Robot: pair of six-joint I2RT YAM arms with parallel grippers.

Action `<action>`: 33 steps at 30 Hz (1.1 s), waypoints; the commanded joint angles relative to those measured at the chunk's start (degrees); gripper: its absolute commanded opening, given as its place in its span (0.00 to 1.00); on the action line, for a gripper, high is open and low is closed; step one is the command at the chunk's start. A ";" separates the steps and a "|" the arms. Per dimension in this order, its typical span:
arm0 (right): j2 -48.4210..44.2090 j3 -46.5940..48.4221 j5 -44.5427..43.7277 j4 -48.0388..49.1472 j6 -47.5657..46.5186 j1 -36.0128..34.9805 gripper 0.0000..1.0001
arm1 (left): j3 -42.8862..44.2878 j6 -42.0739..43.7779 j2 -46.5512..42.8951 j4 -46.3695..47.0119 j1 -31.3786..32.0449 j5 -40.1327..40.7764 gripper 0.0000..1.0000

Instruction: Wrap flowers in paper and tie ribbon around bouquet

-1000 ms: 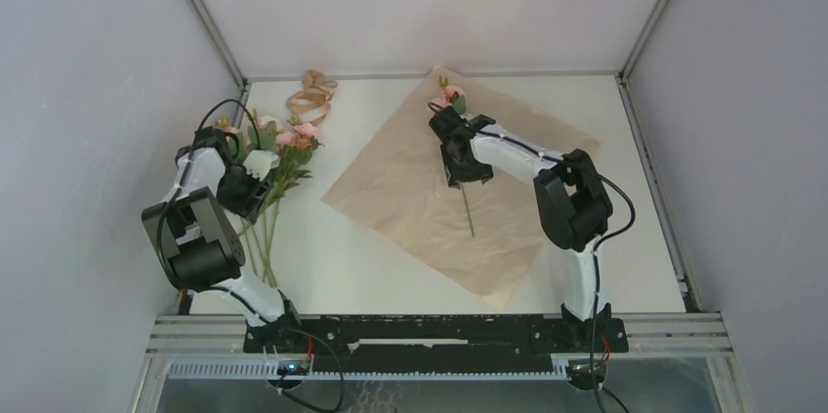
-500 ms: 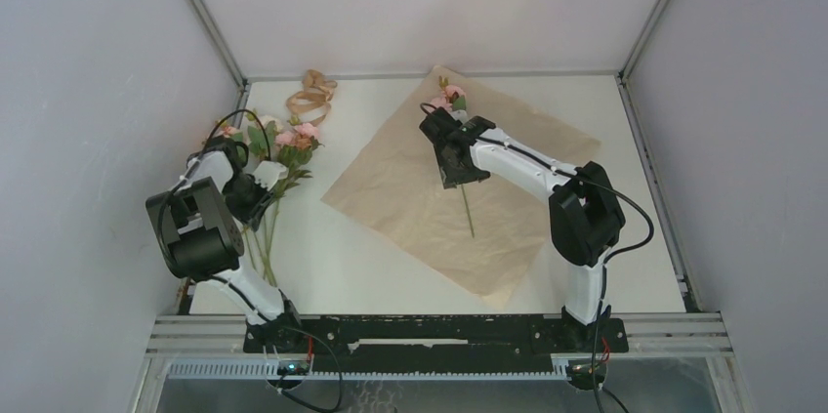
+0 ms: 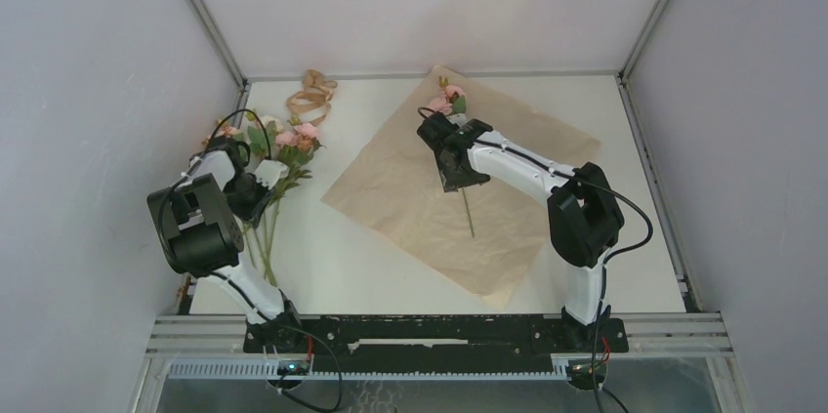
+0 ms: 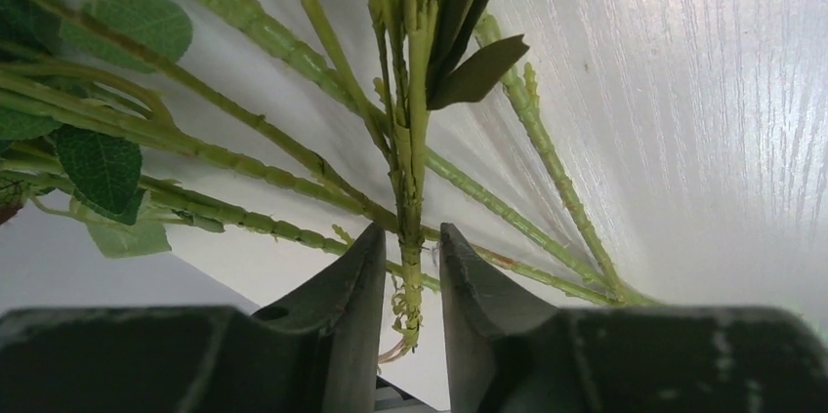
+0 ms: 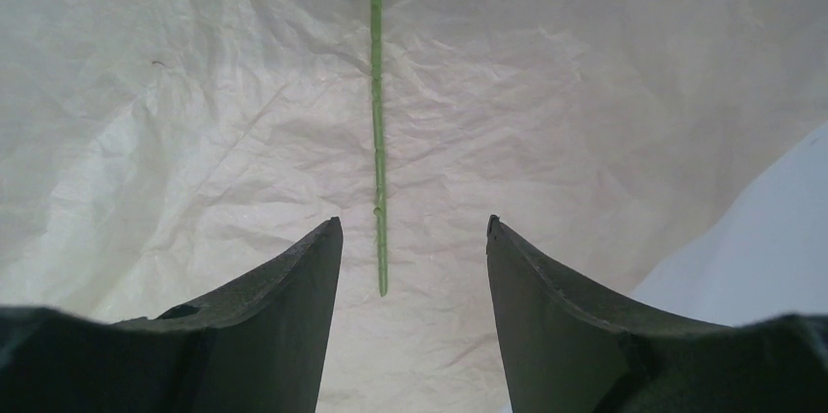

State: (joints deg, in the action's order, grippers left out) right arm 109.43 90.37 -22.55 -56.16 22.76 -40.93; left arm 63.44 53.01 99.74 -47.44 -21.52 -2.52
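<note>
Flowers (image 3: 278, 140) lie in a bunch on the table (image 3: 371, 267) at the far left, pink and cream heads toward the back, long green stems running toward the near edge. The left gripper (image 3: 256, 186) is down among those stems. In its wrist view its fingers (image 4: 351, 325) stand narrowly apart on either side of one leafy sprig (image 4: 408, 188), close against it, but whether they press it cannot be told. Other stems and serrated leaves (image 4: 98, 164) cross the white tabletop behind it. One rose (image 3: 451, 98) lies apart from the bunch on the paper (image 3: 410, 188), its head near the sheet's far corner and its thin stem (image 3: 468, 213) pointing toward the near edge. The paper is a crinkled tan sheet spread flat, turned like a diamond, right of centre. The right gripper (image 3: 459, 177) is over that stem, between head and tip, its jaws spread wide and holding nothing. From its wrist camera the stem runs straight down the gap and ends between the two dark fingers (image 5: 283, 325), lying on the creased sheet. Ribbon (image 3: 310, 96) sits in loose tan loops at the back edge of the table, just behind the bunch and left of the paper, touched by neither arm.
</note>
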 commanded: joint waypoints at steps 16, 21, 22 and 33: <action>-6.23 -1.84 -3.97 0.61 -1.20 -2.00 0.65 | 9.72 -12.45 -12.53 -6.70 -3.25 -17.69 0.00; -9.19 -1.55 -5.22 3.45 -1.57 -4.15 0.66 | 14.88 -15.49 -18.49 -11.08 -3.34 -27.29 0.00; -10.48 -1.80 -4.58 5.02 -2.06 -4.69 0.66 | 16.00 -16.66 -19.88 -11.43 -3.29 -30.42 0.00; -17.94 -8.89 26.78 53.28 -5.48 -15.43 0.90 | 10.53 -69.38 -32.75 27.61 13.74 -58.45 0.00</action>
State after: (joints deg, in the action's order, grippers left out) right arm 92.01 81.71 -8.93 -27.05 17.43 -54.08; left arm 76.01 5.37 71.26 -37.28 -17.91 -52.88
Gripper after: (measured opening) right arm 0.894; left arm 0.017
